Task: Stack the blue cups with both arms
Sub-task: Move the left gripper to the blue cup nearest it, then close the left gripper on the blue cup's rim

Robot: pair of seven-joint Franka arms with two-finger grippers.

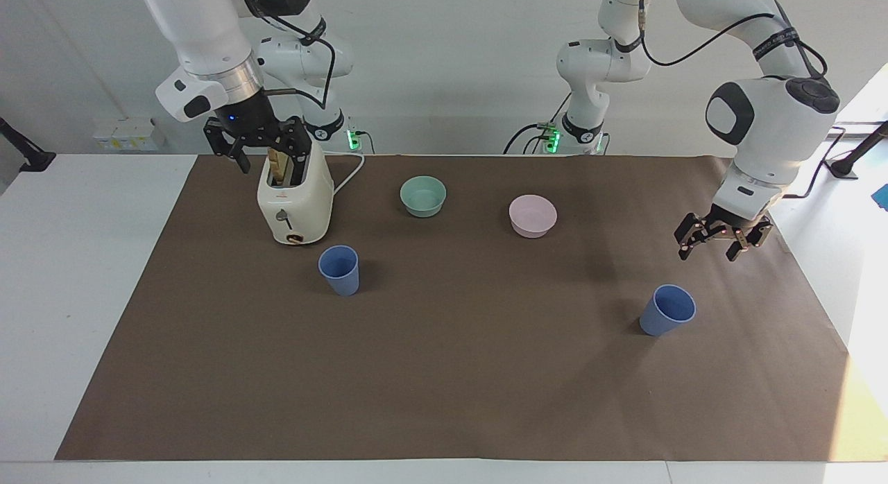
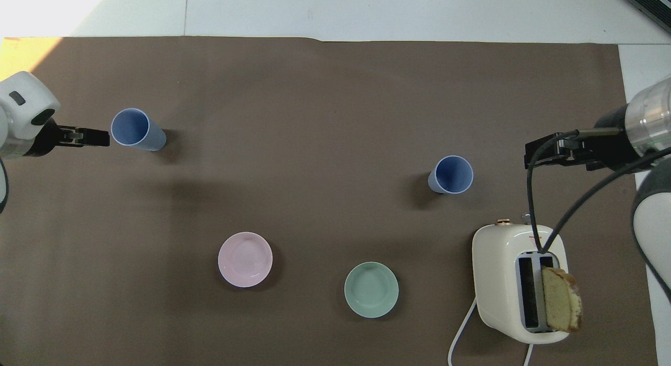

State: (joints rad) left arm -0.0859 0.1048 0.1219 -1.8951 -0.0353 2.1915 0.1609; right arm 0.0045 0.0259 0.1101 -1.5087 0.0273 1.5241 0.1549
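One brown mat (image 1: pixel 444 373) carries one toaster (image 1: pixel 295 200), two bowls and two blue cups (image 1: pixel 339 270) (image 1: pixel 667 310), well apart. Left gripper (image 1: pixel 721 245) and right gripper (image 1: pixel 258 148) hover, seemingly released. Only overhead shows the bread slice (image 2: pixel 561 307) clearly.

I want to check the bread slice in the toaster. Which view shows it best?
The overhead view: the bread slice shows whole, standing in a slot of the toaster. The facing view shows only a strip between the right gripper's fingers.

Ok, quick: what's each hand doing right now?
Left hand: open, empty, up over the mat near a blue cup.
Right hand: open, empty, high over the mat beside the toaster.
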